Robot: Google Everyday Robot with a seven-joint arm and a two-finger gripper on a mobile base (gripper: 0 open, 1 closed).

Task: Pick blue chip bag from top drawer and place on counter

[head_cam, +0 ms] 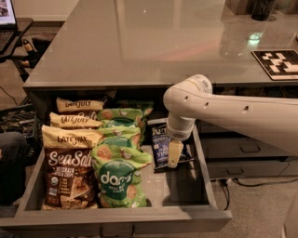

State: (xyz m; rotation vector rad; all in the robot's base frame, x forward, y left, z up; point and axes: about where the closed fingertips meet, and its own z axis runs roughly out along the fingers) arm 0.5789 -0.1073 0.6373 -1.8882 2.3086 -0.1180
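The blue chip bag (160, 143) lies flat on the grey floor of the open top drawer (116, 216), at the right of the snack bags. My gripper (173, 159) reaches down into the drawer from the white arm (223, 109) and sits on the right half of the blue bag, hiding part of its label. The glossy grey counter (139, 42) spreads above and behind the drawer.
Green "dang" bags (118, 179) and brown-and-cream "Late July" bags (77, 121) fill the drawer's left and middle. Narrower drawers with handles (247, 148) are to the right. A black-and-white marker board (279, 62) and a dark object (260, 8) sit on the counter's right side.
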